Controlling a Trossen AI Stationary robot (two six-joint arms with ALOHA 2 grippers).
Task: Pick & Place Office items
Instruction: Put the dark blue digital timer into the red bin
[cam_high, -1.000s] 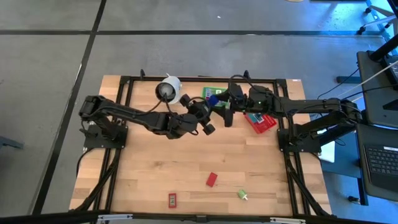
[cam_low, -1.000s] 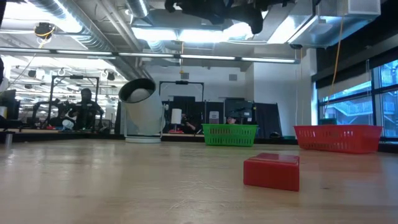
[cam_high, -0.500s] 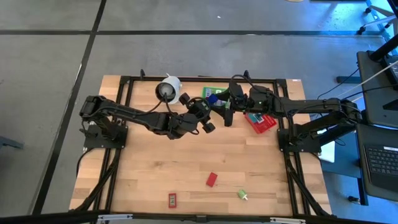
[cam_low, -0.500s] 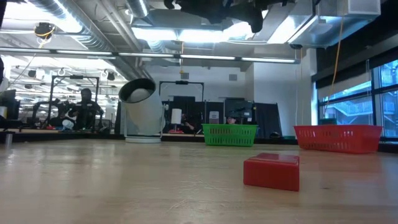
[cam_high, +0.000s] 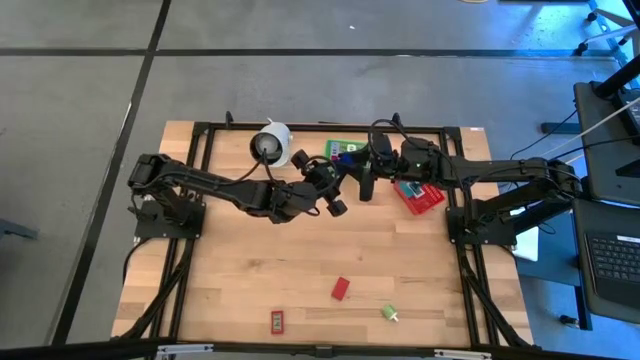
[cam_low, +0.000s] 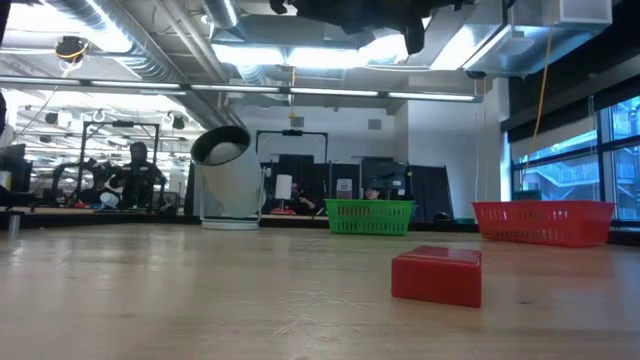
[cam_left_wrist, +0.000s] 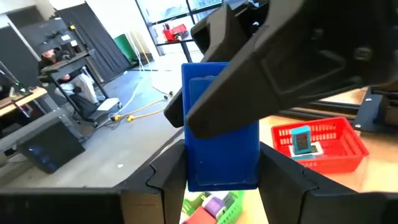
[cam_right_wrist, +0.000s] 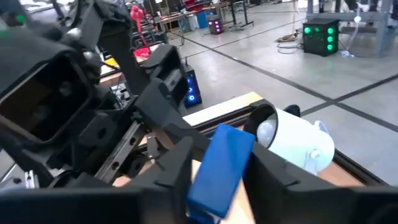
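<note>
Meeting mid-air above the green basket: blue block pinched btwn left gripper fingers, long axis upright; right gripper also straddles it, grip can't tell.

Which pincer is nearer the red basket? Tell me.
Right. The right pincer hangs just beside the red basket, toward the green basket; the left pincer is farther off on that side. Both pinch a blue block.
</note>
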